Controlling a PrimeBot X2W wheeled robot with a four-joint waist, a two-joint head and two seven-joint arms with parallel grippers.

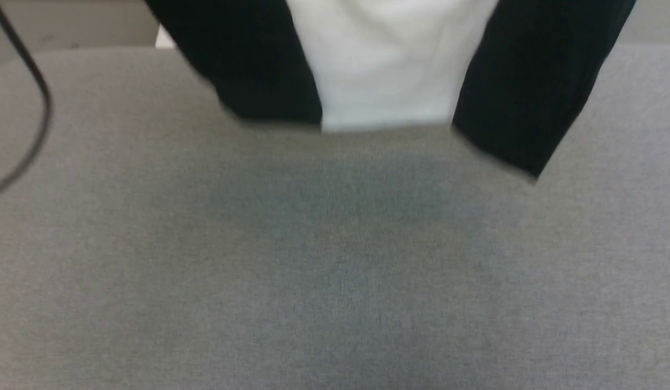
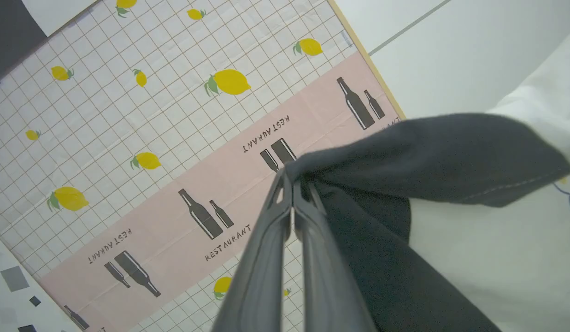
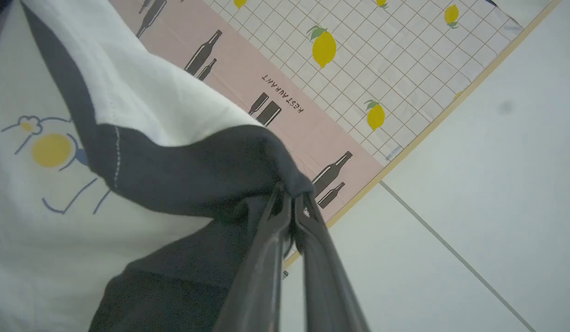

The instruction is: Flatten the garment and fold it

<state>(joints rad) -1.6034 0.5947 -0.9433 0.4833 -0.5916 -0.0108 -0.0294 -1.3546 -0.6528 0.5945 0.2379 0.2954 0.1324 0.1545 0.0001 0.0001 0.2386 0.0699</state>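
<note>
Left tool [image 2: 291, 180] and right tool [image 3: 290, 197] clamp the garment [image 1: 389, 70] in front of a RESTAURANT-printed cloth [image 2: 105, 115].

The garment [image 1: 386, 70] is soft matt cloth, stitched at its seams. The bench [image 1: 335, 271] wears grey, finely woven matt fabric. The left claw [image 2: 292, 179] and right claw [image 3: 291, 196] look like smooth, dark, matt plastic.

Maybe a lab or test room; a gray table [image 1: 335, 271]; a lemon-print cloth [image 2: 128, 115]; a pale floor [image 3: 473, 207].
</note>
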